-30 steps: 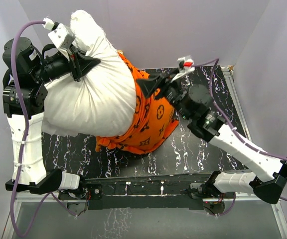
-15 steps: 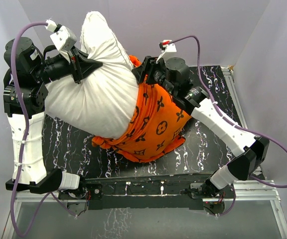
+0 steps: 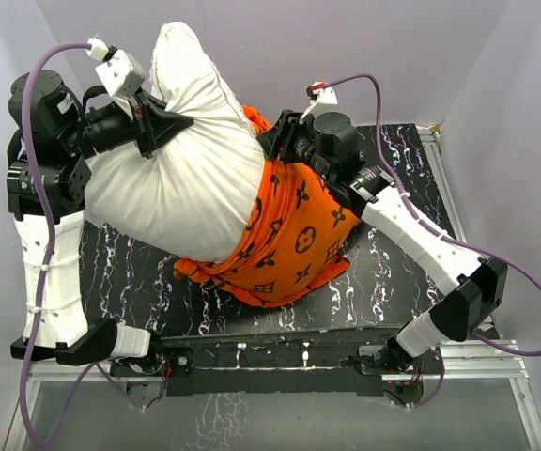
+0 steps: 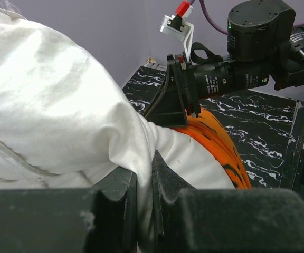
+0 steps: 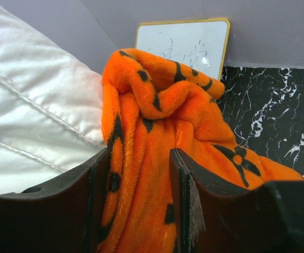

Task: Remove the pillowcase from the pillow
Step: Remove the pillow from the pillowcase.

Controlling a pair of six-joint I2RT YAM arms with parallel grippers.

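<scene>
Item: pillow (image 3: 186, 178), raised at far left, left claw (image 4: 144, 182) pinching its white cloth. Pillowcase (image 3: 299, 235) bunched over its right end. Right claw (image 5: 137, 174) part-spread astride a fold; you cannot tell if it grips. Risk: pull on a shallow bite and the plush slips free.

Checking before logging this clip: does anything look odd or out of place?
Nothing damaged or spilled. The pillow sits askew, pinched near one end by the left gripper, with the pillowcase bunched round the other end.
</scene>
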